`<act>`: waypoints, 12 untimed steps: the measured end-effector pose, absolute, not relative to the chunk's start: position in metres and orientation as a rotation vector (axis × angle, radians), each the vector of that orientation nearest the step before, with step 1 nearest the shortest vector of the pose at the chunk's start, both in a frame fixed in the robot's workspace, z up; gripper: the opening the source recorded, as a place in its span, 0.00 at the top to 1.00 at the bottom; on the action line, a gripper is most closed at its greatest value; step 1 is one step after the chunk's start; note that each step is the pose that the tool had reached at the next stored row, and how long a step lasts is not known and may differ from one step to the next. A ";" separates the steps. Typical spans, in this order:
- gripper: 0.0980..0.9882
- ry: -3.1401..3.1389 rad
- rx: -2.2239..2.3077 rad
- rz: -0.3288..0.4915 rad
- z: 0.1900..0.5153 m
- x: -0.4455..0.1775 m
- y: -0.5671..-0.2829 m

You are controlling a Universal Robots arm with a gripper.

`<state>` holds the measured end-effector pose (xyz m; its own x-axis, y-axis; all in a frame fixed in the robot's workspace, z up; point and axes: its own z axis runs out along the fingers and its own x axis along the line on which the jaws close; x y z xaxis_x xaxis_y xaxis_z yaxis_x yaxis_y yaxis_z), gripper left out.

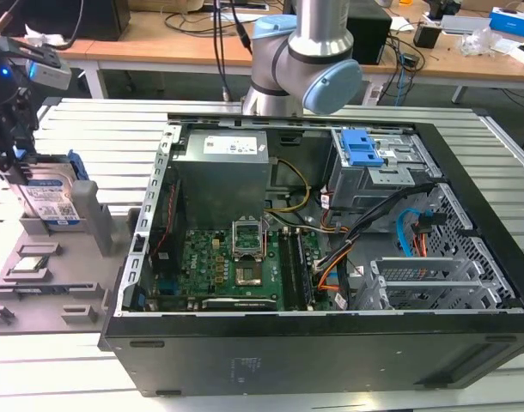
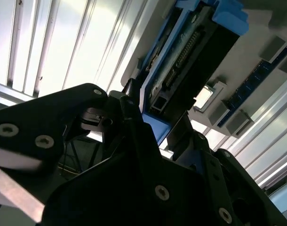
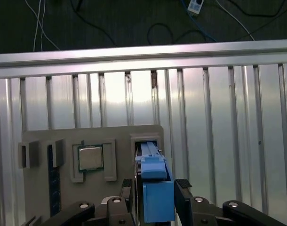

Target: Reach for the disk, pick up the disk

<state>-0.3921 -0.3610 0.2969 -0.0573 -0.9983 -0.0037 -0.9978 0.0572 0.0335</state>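
You have the tool (image 3: 155, 189) closed on the disk (image 3: 155, 169). In the first wrist view its black fingers (image 3: 182, 186) sit tight against the two sides of the blue carrier frame. The disk stands on edge in its slot at one end of the grey fixture (image 3: 63, 134). On that fixture a processor chip (image 3: 91, 157) lies flat in a recess just beside the disk's slot, and a memory stick (image 3: 53, 183) lies in a groove further along.

In the exterior view the tool (image 1: 17, 159) hangs over the disk (image 1: 51, 202) at the exterior view's left, the barcode label facing the camera. The fixture rests on the slatted metal tabletop (image 1: 99, 129), just beside the open computer case (image 1: 288, 352).

In the second wrist view you see the disk's (image 2: 181, 61) connector edge running away from the tool (image 2: 155, 125).
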 end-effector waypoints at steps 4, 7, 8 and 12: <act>0.57 -2.269 2.143 -0.042 0.294 -0.392 -0.361; 0.57 -2.269 2.143 -0.042 0.294 -0.392 -0.361; 0.59 -2.269 2.143 -0.042 0.294 -0.392 -0.361; 0.70 -2.269 2.143 -0.042 0.293 -0.392 -0.361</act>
